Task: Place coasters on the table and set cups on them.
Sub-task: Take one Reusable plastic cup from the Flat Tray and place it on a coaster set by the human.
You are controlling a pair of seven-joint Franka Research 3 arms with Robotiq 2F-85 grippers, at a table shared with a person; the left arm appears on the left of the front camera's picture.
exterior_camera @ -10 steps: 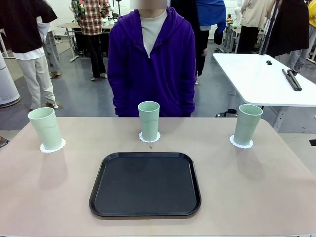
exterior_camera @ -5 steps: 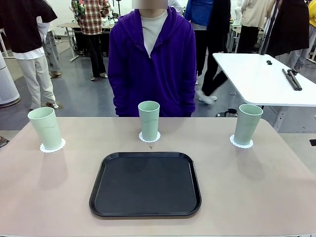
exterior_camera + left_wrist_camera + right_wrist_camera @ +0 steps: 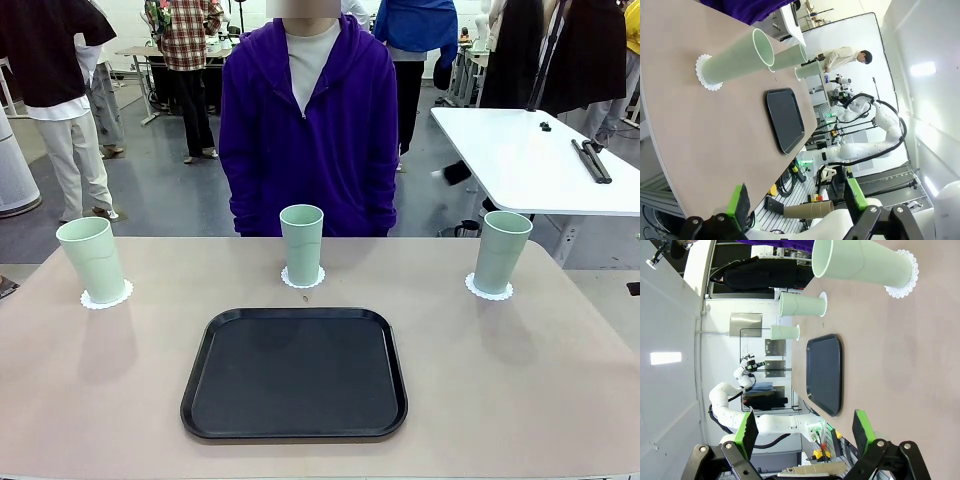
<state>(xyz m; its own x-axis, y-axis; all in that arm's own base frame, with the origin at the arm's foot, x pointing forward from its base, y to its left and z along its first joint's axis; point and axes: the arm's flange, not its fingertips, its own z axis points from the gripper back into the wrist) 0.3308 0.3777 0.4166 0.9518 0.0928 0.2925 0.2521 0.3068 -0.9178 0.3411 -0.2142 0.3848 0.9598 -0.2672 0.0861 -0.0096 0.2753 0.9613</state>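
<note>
Three cups stand on coasters beyond the flat black plastic tray (image 3: 294, 373).
Both grippers (image 3: 795, 202) (image 3: 806, 430) spread, empty; tall mint-green plastic tumblers (image 3: 301, 245) look light, tippy: grasp mid-wall; lacy white paper coasters (image 3: 303, 279) flimsy.

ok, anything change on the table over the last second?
Nothing visibly changed on the table: the three cups stand on their coasters, the black tray lies in front of the middle cup, and the person in purple stands at the far side. Both grippers are open, holding nothing. Only people in the background walked.
</note>
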